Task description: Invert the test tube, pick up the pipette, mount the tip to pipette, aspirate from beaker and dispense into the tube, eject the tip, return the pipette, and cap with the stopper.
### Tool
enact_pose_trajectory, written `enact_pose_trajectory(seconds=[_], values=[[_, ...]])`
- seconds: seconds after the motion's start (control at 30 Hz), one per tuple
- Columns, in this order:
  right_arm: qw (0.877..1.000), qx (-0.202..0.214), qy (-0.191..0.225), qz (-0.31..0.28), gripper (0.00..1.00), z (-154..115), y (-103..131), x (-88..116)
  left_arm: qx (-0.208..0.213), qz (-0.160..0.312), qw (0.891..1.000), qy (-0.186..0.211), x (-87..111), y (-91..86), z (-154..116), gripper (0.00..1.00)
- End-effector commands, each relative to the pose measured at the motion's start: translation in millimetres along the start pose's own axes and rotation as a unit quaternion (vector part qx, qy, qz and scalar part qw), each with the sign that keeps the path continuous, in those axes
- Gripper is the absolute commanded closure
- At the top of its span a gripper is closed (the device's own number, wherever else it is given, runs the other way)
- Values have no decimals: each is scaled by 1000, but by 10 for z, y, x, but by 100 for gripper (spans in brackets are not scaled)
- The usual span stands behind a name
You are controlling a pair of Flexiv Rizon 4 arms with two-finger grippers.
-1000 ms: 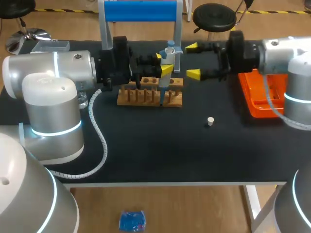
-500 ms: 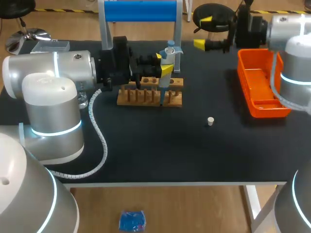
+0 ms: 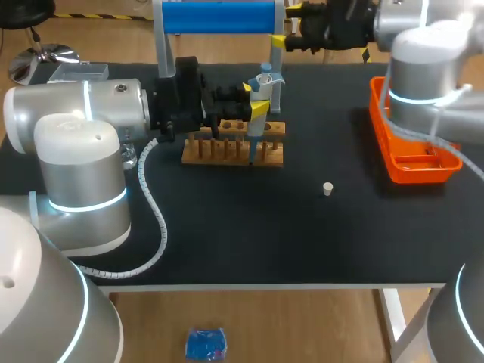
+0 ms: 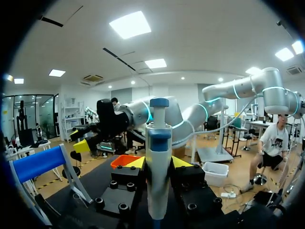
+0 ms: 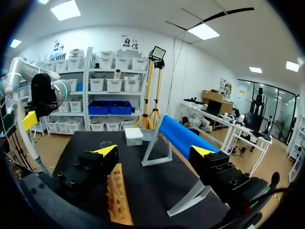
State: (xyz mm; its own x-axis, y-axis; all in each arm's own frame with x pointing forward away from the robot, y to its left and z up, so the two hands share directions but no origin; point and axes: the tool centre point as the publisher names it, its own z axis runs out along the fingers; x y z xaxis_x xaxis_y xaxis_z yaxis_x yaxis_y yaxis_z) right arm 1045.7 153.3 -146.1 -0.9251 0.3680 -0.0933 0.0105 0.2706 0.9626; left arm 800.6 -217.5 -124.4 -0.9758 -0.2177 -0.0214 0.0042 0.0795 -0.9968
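Left wrist view shows the left end effector (image 4: 158, 163) pinching the upright pipette (image 4: 158, 136); the right end effector (image 5: 154, 151) stands spread.

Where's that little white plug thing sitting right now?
In the head view the stopper lies alone on the black table, to the right of the wooden rack and left of the orange tray.

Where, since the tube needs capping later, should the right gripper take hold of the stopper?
Probably by its round sides, coming straight down from above with the open right gripper. The stopper is small and low, seems to stand on end, and sits alone on the table, leaving room either side.
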Motion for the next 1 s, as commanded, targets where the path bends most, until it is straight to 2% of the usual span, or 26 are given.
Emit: enact_pose_trajectory(seconds=[0.03, 0.33, 0.4, 1.0], values=[[1000, 10, -2, 3, 0, 268, 32, -80, 3, 1, 1000, -2, 11, 8, 3, 100], [1000, 20, -10, 4, 0, 393, 2, -110, 3, 1, 1000, -2, 11, 8, 3, 100], [999, 36, -21, -8, 0, 404, -21, -106, 3, 1, 1000, -2, 11, 8, 3, 100], [999, 32, -20, -5, 0, 406, -27, -107, 3, 1, 1000, -2, 11, 8, 3, 100]])
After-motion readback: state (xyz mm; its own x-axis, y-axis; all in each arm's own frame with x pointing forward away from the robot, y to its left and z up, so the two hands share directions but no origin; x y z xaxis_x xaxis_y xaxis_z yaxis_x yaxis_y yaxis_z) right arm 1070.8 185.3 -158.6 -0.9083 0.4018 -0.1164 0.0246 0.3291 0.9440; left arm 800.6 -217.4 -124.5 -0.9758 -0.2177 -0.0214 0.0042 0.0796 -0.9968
